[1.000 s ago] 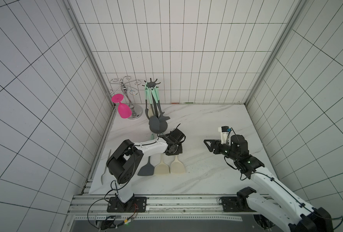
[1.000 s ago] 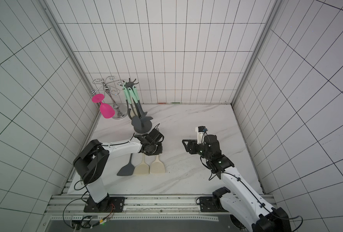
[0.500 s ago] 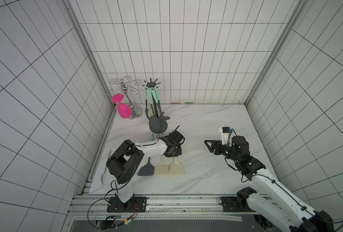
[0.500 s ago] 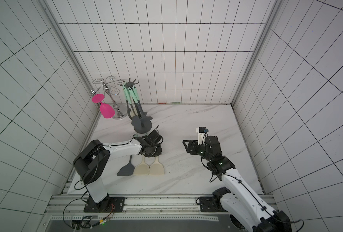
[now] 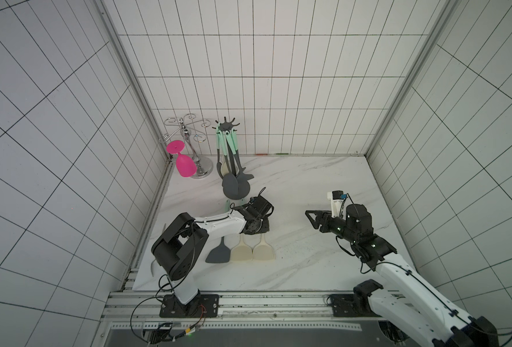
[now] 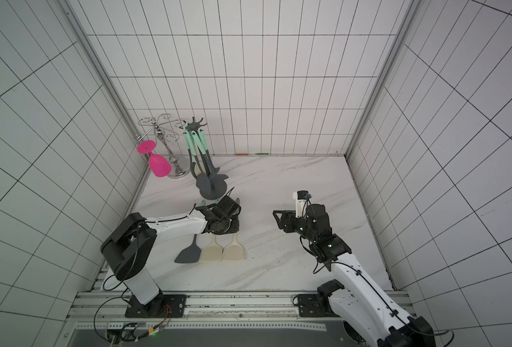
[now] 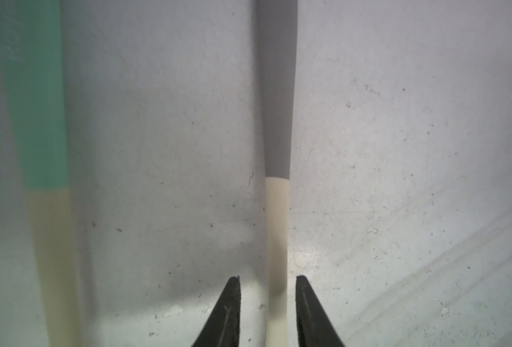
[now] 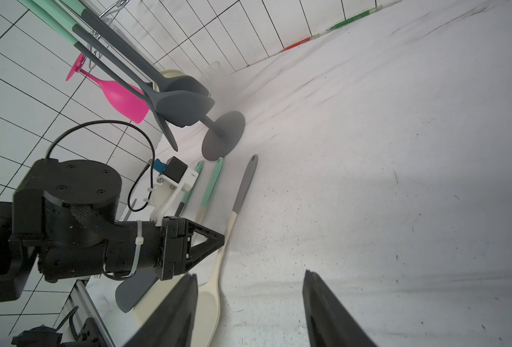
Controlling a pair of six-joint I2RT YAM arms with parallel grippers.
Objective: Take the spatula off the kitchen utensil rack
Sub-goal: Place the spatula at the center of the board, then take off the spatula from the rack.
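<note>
The spatula (image 7: 277, 120) lies flat on the bench (image 5: 308, 180) at 6 o'clock from the kitchen utensil rack (image 5: 244, 192), its cream neck between the slightly spread jaws of the left end effector (image 7: 266, 279), which clear it narrowly on both sides. A crooked retreat could snag the neck and shove it into the mint-handled spatula (image 7: 35, 120) at its 9 o'clock. The right end effector (image 8: 250, 273) hangs spread and empty at 3 o'clock.
</note>
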